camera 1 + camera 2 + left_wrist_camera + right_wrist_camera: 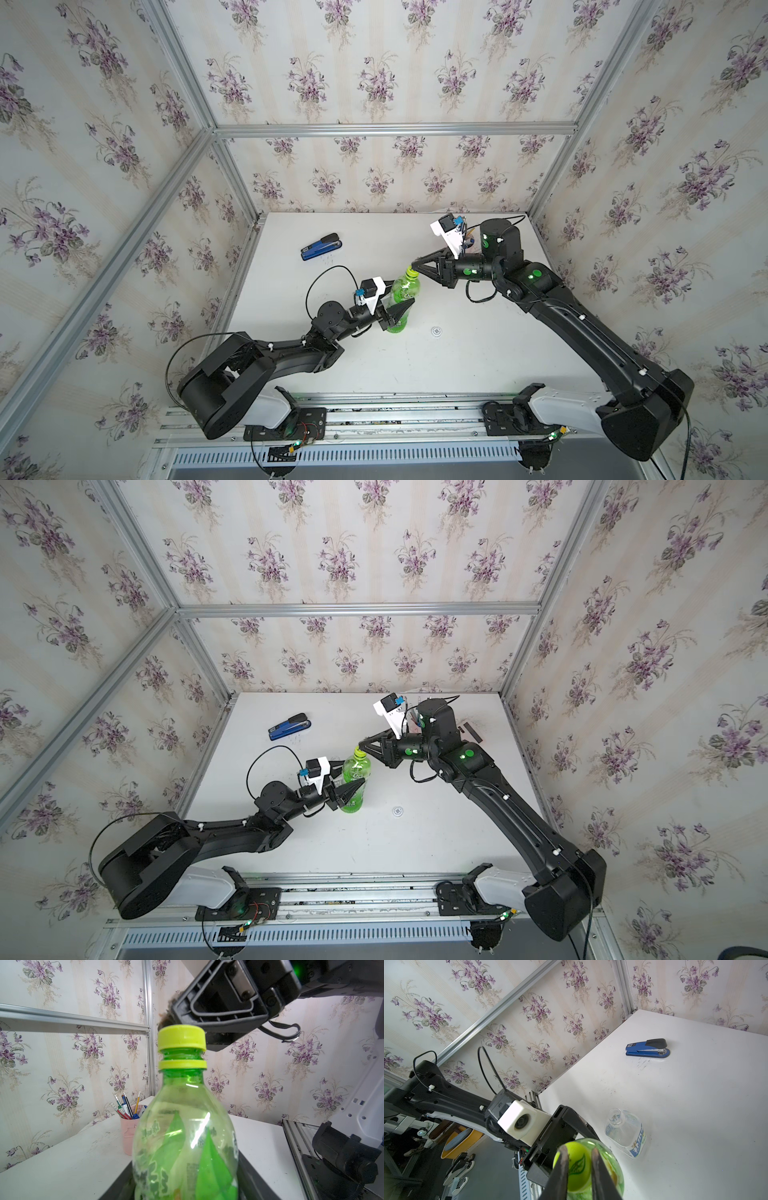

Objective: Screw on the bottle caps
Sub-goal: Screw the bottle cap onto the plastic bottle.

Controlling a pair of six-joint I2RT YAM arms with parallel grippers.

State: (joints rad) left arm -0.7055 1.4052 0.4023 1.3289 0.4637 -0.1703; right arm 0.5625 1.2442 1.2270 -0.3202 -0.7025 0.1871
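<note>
Two grips: left gripper (pixel 405 308) clamps the probably light, squashy green bottle (pixel 405 289) mid-body; right gripper (pixel 414 266), closed above the yellow-green cap (pixel 181 1038), should pinch its sides.

Two bottles: green bottle (pixel 405 291) clamped between the left fingers (pixel 401 310), clear bottle (pixel 625 1132) on the worktop below them. Two caps: yellow-green cap (pixel 181 1038) at the tips of the right fingers (pixel 563 1167), white cap (pixel 436 331) loose on the worktop (pixel 478 365), apart from both pairs. One blue stapler (pixel 321 246), well apart from either pair. One pink cup (pixel 128 1132) beyond the right fingers, with several pens too bunched to count. Two arms, two fingers apiece.
</note>
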